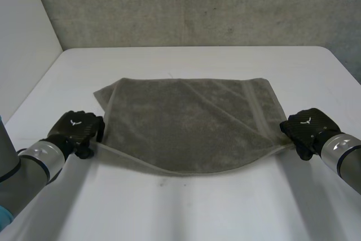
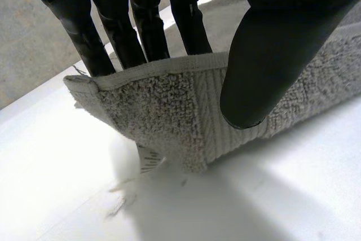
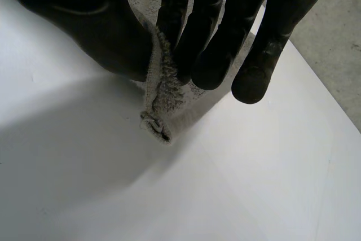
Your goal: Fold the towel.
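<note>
At towel [image 1: 186, 122] corners, left hand [image 1: 76, 128], right hand [image 1: 307, 128]

A: Towel [image 1: 186, 122]?
B: Grey-brown all over, looped pile; flat ribbed band [image 2: 210, 135] beside the hem.
A: Table [image 1: 186, 213]?
B: Plain white.
A: And left hand [image 1: 76, 128], right hand [image 1: 309, 128]?
B: Glossy black, both, with a small white mark on each back.
A: Arms?
B: Silver-grey on left arm [image 1: 39, 159] and right arm [image 1: 344, 152].
A: Wall [image 1: 197, 4]?
B: Mottled grey, speckled darker.
</note>
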Motion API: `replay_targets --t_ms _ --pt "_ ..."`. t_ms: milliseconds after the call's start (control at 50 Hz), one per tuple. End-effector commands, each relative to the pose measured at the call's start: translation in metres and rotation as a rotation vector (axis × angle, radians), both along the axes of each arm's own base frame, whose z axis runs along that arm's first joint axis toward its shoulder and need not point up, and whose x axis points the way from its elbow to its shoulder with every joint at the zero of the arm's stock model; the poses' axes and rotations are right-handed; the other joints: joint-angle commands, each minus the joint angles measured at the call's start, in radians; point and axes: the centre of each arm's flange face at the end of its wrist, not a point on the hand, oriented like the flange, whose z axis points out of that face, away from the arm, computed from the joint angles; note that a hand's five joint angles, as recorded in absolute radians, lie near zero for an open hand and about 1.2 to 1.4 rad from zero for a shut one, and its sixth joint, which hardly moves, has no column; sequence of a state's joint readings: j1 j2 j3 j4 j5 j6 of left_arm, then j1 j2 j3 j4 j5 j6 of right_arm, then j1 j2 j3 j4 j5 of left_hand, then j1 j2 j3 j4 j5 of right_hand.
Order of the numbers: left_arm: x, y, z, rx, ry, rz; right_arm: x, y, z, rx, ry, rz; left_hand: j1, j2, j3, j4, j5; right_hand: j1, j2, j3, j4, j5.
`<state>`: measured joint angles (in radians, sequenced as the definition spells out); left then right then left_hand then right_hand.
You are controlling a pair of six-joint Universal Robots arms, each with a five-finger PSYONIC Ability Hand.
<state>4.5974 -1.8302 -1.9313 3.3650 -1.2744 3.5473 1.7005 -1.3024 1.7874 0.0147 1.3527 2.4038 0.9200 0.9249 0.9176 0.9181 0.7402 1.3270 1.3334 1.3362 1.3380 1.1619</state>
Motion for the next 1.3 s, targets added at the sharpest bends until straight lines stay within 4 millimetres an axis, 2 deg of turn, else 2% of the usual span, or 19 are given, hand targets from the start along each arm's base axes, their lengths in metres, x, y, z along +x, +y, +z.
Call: replay_targets --t_ms 20,100,140,160,200,220,260,280,340,420,480,580,700,740,820,980,1020,1080,1300 --pt "0.010 -0.002 -0.008 -0.023 -0.115 -0.010 -0.001 0.000 0.004 -0.005 -0.002 -0.005 0.476 0.471 0.478 0.478 0.481 0.069 0.063 0.060 0.058 0.060" --pt "0.015 -0.003 -0.005 -0.033 -0.138 -0.003 -0.002 0.001 0.007 -0.007 0.001 -0.008 0.476 0.471 0.479 0.478 0.482 0.069 0.063 0.060 0.058 0.060" --pt "0.018 0.002 0.009 -0.061 -0.138 0.009 -0.004 0.007 0.029 -0.053 -0.004 -0.011 0.476 0.471 0.479 0.478 0.482 0.069 0.063 0.060 0.058 0.060" --pt "0.018 0.002 0.009 -0.061 -0.138 0.009 -0.004 0.007 0.029 -0.054 -0.004 -0.011 0.476 0.471 0.479 0.478 0.482 0.069 0.063 0.060 0.058 0.060" --pt "0.022 0.014 0.032 -0.103 -0.132 0.019 -0.009 0.019 0.054 -0.082 0.002 -0.015 0.476 0.471 0.479 0.478 0.482 0.069 0.063 0.060 0.058 0.060" --pt "0.022 0.015 0.032 -0.104 -0.132 0.019 -0.009 0.019 0.054 -0.082 0.003 -0.015 0.476 0.471 0.479 0.478 0.482 0.069 0.063 0.060 0.058 0.060" --pt "0.029 0.027 0.054 -0.152 -0.127 0.041 -0.021 0.029 0.071 -0.083 0.031 -0.038 0.476 0.471 0.479 0.478 0.482 0.069 0.063 0.060 0.058 0.060" --pt "0.029 0.027 0.054 -0.153 -0.127 0.041 -0.021 0.029 0.071 -0.083 0.031 -0.039 0.476 0.471 0.479 0.478 0.482 0.069 0.063 0.060 0.058 0.060" --pt "0.033 0.053 0.087 -0.242 -0.115 0.040 -0.035 0.046 0.098 -0.122 0.079 -0.043 0.476 0.471 0.479 0.478 0.482 0.069 0.063 0.060 0.058 0.060" --pt "0.037 0.071 0.107 -0.261 -0.100 0.032 -0.045 0.051 0.112 -0.145 0.101 -0.055 0.476 0.471 0.479 0.478 0.482 0.069 0.063 0.060 0.058 0.060" --pt "0.038 0.079 0.106 -0.206 -0.088 0.015 -0.052 0.057 0.126 -0.144 0.104 -0.045 0.476 0.471 0.479 0.478 0.482 0.069 0.063 0.060 0.058 0.060" --pt "0.035 0.084 0.096 -0.127 -0.067 -0.013 -0.052 0.061 0.123 -0.090 0.104 -0.011 0.476 0.471 0.479 0.478 0.482 0.069 0.063 0.060 0.058 0.060" --pt "0.035 0.067 0.075 -0.076 -0.059 -0.030 -0.051 0.052 0.105 -0.029 0.118 0.026 0.476 0.471 0.479 0.478 0.482 0.069 0.063 0.060 0.058 0.060" --pt "0.033 0.052 0.064 -0.067 -0.050 -0.045 -0.054 0.035 0.092 0.009 0.117 0.022 0.476 0.471 0.479 0.478 0.482 0.069 0.063 0.060 0.058 0.060" --pt "0.025 0.036 0.053 -0.072 -0.050 -0.081 -0.054 0.019 0.078 0.039 0.106 0.025 0.476 0.471 0.479 0.478 0.482 0.069 0.063 0.060 0.058 0.060" --pt "-0.001 -0.005 0.028 -0.031 -0.072 -0.129 -0.034 -0.019 0.049 0.083 0.095 0.058 0.476 0.471 0.479 0.478 0.482 0.069 0.063 0.060 0.058 0.060" --pt "-0.007 -0.026 0.017 -0.020 -0.094 -0.099 -0.020 -0.035 0.040 0.067 0.105 0.047 0.476 0.471 0.479 0.478 0.482 0.069 0.063 0.060 0.058 0.060" --pt "-0.013 -0.046 0.009 -0.019 -0.096 -0.076 -0.012 -0.054 0.032 0.036 0.116 0.030 0.476 0.471 0.479 0.478 0.482 0.069 0.063 0.060 0.058 0.060" --pt "-0.037 -0.102 0.009 -0.112 -0.048 -0.043 0.014 -0.108 0.013 -0.045 0.057 -0.004 0.476 0.471 0.479 0.478 0.482 0.069 0.063 0.060 0.058 0.060"
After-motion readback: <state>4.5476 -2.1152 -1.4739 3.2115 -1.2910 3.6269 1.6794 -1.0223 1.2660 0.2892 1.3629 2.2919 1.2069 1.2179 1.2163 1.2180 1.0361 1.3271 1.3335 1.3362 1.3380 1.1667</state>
